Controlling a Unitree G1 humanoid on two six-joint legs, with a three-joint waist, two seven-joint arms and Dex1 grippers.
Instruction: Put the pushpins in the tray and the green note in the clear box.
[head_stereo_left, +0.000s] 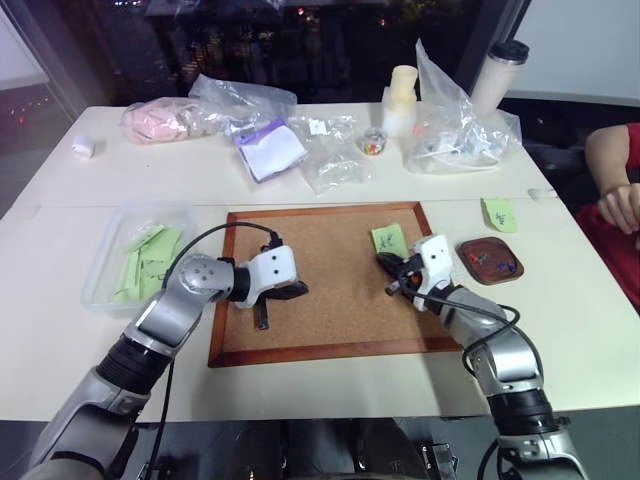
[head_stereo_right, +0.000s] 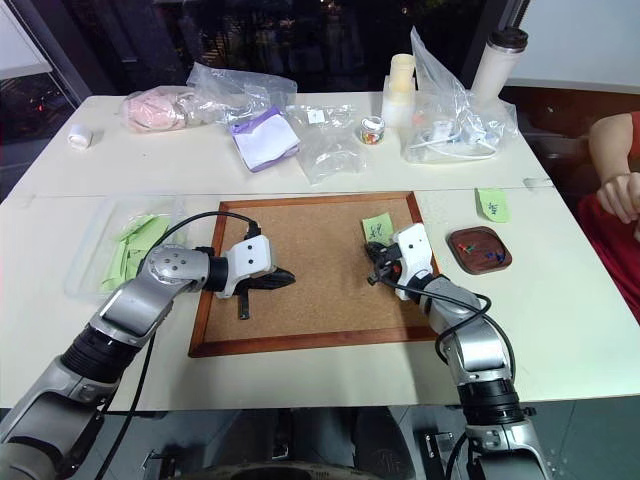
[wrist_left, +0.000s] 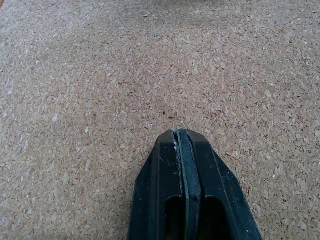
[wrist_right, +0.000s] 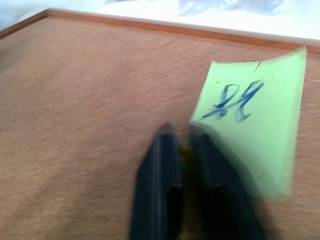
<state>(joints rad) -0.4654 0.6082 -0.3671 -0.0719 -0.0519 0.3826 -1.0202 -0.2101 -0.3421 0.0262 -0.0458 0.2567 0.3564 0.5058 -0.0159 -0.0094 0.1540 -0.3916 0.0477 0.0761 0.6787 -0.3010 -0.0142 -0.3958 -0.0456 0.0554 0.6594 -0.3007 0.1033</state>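
1. one green note (wrist_right: 252, 135) lies on the corkboard (head_stereo_left: 320, 300) near its far right corner; the right gripper (wrist_right: 181, 145) is pinched at the note's near corner on a small yellowish thing, likely a pushpin.
2. the tray (head_stereo_left: 490, 260) holds pins just right of the board; another note (head_stereo_left: 498, 213) lies beyond it.
3. the clear box (head_stereo_left: 112, 258) sits left of the board, holding pale slips.
4. the left gripper (wrist_left: 186, 150), fingers pressed together and empty, hovers over bare cork.

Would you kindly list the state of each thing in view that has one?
Left pincer: shut, empty, over the corkboard.
Right pincer: shut on a pushpin at the green note's corner.
Tray: holds pushpins.
Clear box: open, holds pale-green slips.
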